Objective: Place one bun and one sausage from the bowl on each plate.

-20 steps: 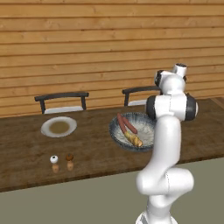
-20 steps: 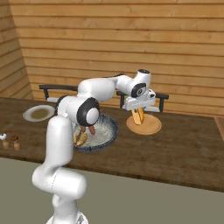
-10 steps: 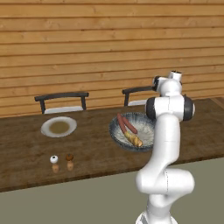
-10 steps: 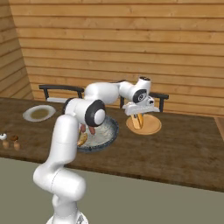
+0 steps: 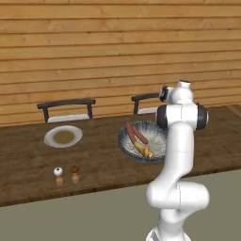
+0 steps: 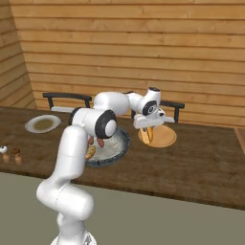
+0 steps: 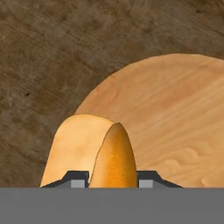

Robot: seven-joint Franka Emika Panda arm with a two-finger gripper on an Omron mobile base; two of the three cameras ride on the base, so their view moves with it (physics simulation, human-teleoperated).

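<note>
Because each plate needs a bun, the gripper (image 6: 150,134) hangs at centre frame over the round tan wooden plate (image 6: 165,139) — jaws clamped on a golden split bun (image 7: 94,153). Left of it, the dark patterned bowl (image 6: 119,148) holds the red sausages (image 5: 136,133), presumably next.

Rendered pictures, evenly and softly lit, as if from above, with no glare. The wooden wall (image 5: 94,56) is bright and warm; the table (image 5: 28,164) is darker brown. No cast shadow shows on the table by the bowl (image 5: 157,141) or beside the arm (image 6: 76,158). Both base views are slightly soft, with coarse, blocky detail on small things. The hand view is sharper close up, wood grain plainly visible, and shows no bending at its edges.
</note>
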